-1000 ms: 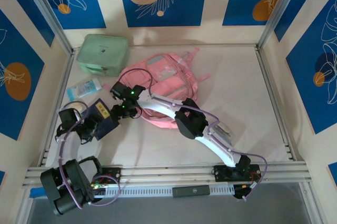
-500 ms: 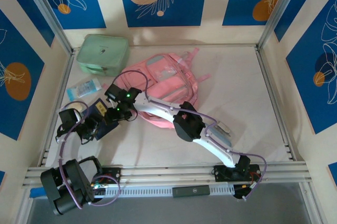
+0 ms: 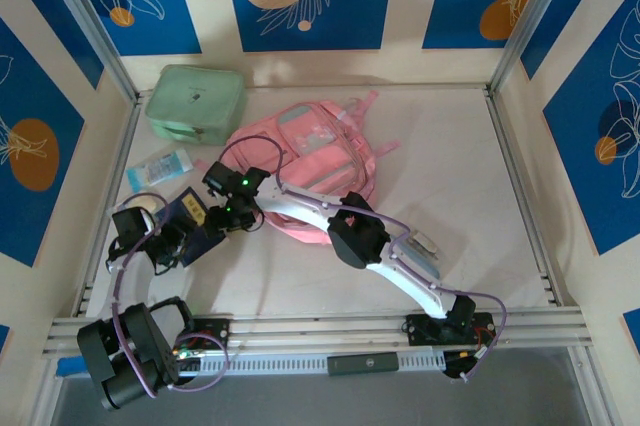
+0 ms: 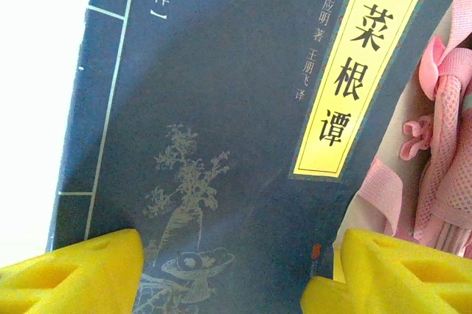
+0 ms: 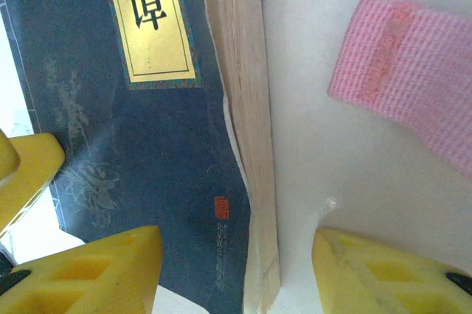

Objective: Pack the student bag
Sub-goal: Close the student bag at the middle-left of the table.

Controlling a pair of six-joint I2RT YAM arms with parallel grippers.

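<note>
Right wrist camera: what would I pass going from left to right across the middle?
Dark blue book cover → the book's page edge → white table → pink bag strap.

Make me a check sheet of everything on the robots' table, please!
Surface: pale table, edged by metal rails.
Job's things: pink student bag lying flat mid-table.
Clutter: mint green case at far left; small blue printed packet nearer; dark blue book left of the bag.
Grippers: left gripper open over the book's cover; right gripper open, straddling its page edge.
Cables: purple cables along both arms.
Surroundings: blue leaf-patterned wall panels.
</note>
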